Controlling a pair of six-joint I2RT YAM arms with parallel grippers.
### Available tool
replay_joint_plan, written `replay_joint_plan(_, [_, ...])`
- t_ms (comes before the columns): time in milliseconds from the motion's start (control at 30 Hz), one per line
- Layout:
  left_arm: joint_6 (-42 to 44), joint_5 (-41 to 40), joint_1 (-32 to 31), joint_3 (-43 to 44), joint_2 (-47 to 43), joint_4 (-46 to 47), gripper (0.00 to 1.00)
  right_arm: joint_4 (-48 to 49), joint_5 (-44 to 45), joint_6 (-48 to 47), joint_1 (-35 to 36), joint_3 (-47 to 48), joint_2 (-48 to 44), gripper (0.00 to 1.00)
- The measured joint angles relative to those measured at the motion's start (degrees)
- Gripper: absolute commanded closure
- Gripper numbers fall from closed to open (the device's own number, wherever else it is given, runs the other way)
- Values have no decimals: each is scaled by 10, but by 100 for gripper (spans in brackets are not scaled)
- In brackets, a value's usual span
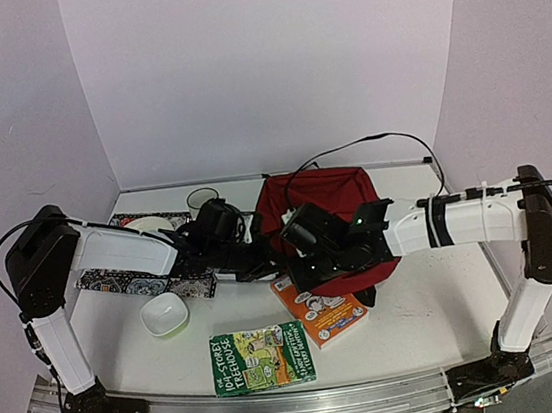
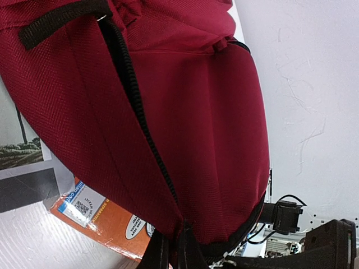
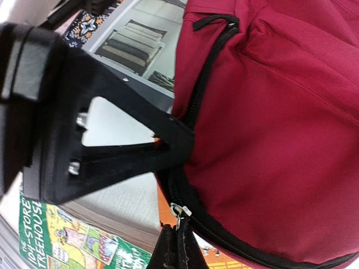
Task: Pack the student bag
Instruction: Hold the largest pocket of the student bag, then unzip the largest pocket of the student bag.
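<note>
The student bag (image 1: 329, 210), dark red with a black zipper, lies at the table's middle back. My left gripper (image 1: 263, 264) reaches its near left edge; in the left wrist view the left gripper (image 2: 173, 240) is shut on a fold of the bag's red fabric (image 2: 196, 129) beside the zipper. My right gripper (image 1: 300, 270) sits right next to it; in the right wrist view the right gripper (image 3: 178, 234) is shut on the small metal zipper pull (image 3: 180, 211) at the bag's (image 3: 269, 129) lower edge. The left arm's black fingers (image 3: 112, 143) cross that view.
An orange book (image 1: 321, 314) lies partly under the bag's near edge, and a green Treehouse book (image 1: 261, 357) lies nearer the front. A white bowl (image 1: 164, 314), a patterned mat (image 1: 124, 283), a plate (image 1: 147, 224) and a mug (image 1: 202, 199) are on the left.
</note>
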Motion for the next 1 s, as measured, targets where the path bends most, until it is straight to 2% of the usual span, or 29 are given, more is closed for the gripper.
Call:
replay_joint_plan(133, [11, 1, 3, 4, 0, -1, 100, -20, 7, -8, -11, -23, -32, 100])
replay_joint_plan(367, [57, 23, 40, 59, 2, -29, 100, -95, 39, -13, -65, -91, -169, 100])
replay_joint_plan(533, [127, 33, 70, 172, 36, -92, 100, -132, 64, -16, -84, -110, -252, 100])
replay_joint_plan(700, [211, 38, 72, 304, 109, -170, 98, -136, 37, -28, -83, -110, -285, 100])
replay_joint_plan(800, [251, 30, 74, 352, 148, -213, 89, -128, 1, -35, -86, -110, -275, 100])
replay_joint_plan(1000, [280, -7, 94, 387, 181, -266, 47, -64, -89, -37, -86, -107, -200, 100])
